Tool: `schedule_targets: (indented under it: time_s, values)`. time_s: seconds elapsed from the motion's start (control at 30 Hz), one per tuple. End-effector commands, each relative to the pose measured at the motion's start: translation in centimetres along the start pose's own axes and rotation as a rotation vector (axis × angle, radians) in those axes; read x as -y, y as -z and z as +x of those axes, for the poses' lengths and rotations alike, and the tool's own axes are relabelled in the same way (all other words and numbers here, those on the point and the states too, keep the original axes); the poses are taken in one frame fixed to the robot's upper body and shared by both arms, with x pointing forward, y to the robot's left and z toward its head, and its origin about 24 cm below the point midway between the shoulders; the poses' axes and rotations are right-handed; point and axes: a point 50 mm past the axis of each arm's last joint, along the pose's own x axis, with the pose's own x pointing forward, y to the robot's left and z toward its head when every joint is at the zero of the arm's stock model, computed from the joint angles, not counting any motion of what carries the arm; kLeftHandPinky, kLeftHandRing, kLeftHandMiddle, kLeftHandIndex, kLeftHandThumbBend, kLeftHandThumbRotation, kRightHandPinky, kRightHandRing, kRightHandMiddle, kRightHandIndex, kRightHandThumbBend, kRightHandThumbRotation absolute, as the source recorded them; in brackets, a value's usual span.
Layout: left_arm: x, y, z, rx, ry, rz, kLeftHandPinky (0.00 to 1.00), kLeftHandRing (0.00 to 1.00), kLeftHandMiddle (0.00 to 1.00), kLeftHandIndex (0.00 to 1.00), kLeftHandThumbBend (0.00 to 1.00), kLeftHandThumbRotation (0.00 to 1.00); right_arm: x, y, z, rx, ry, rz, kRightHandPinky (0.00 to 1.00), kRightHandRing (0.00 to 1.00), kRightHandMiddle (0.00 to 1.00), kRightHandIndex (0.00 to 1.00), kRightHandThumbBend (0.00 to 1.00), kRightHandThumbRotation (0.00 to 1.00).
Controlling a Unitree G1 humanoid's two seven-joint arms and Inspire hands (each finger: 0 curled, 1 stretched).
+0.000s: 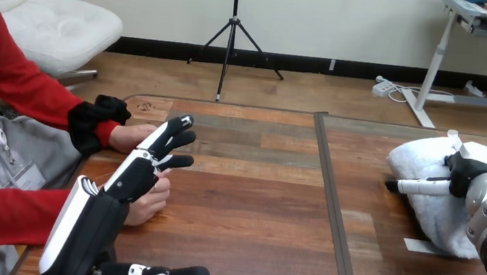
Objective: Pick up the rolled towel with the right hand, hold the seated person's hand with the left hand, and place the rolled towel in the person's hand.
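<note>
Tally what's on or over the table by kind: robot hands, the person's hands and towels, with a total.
Robot hands: 2, the left hand and the right hand
Person's hands: 2, the farther hand and the nearer hand
Towels: 1, the rolled towel
Total: 5

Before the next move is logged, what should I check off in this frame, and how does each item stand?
1. Rolled towel in reach, lying on the table: ok.
2. Right hand on the rolled towel: ok.
3. Right hand's hold on it secure: cannot tell.
4. Left hand over the person's nearer hand: ok.
5. Left hand curled round that hand: not ok, fingers straight.
6. Person's palm open for the towel: cannot tell.
</note>
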Motion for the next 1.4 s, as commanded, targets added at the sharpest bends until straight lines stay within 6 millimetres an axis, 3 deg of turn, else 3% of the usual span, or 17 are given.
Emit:
schedule_targets:
  time_s: [0.0,0.17,0.47,0.77,0.97,1.13,1.37]
  values:
    - [-0.23,-0.98,1.27,0.082,0.008,-0.010,0.78,0.89,0.93,0.90,1.00,0.50,-1.87,-1.16,-0.08,0.024,-0.049,-0.039,0.74,0.97,0.96,0.98,0.98,0.68]
    - [-0.25,-1.04,1.35,0.100,0.016,-0.010,0.78,0.89,0.93,0.90,1.00,0.50,-2.03,-1.14,-0.08,0.019,-0.054,0.001,0.76,0.98,0.96,0.97,0.97,0.63]
    - [-0.25,-1.22,1.38,0.114,0.014,-0.009,0.77,0.89,0.94,0.91,1.00,0.50,-2.30,-0.99,-0.07,0.016,-0.059,0.012,0.70,0.99,0.99,0.99,0.94,0.60]
    - [-0.37,-1.35,1.37,0.120,0.016,-0.004,0.77,0.89,0.93,0.91,1.00,0.50,-2.49,-0.80,-0.05,0.016,-0.047,0.063,0.44,0.99,0.98,0.97,0.93,0.49]
    - [-0.48,-1.36,1.32,0.117,0.010,-0.012,0.77,0.89,0.93,0.90,1.00,0.51,-2.58,-0.77,-0.05,0.012,-0.035,0.096,0.38,0.91,0.92,0.90,0.94,0.46]
    - [-0.54,-1.31,1.29,0.115,0.007,-0.020,0.77,0.89,0.93,0.90,1.00,0.50,-2.69,-0.78,-0.04,0.030,-0.025,0.124,0.37,0.75,0.81,0.80,0.93,0.41]
    - [-0.62,-1.27,1.37,0.113,0.011,-0.023,0.78,0.89,0.93,0.90,1.00,0.50,-2.65,-0.70,-0.03,0.036,-0.006,0.143,0.39,0.70,0.78,0.78,0.91,0.31]
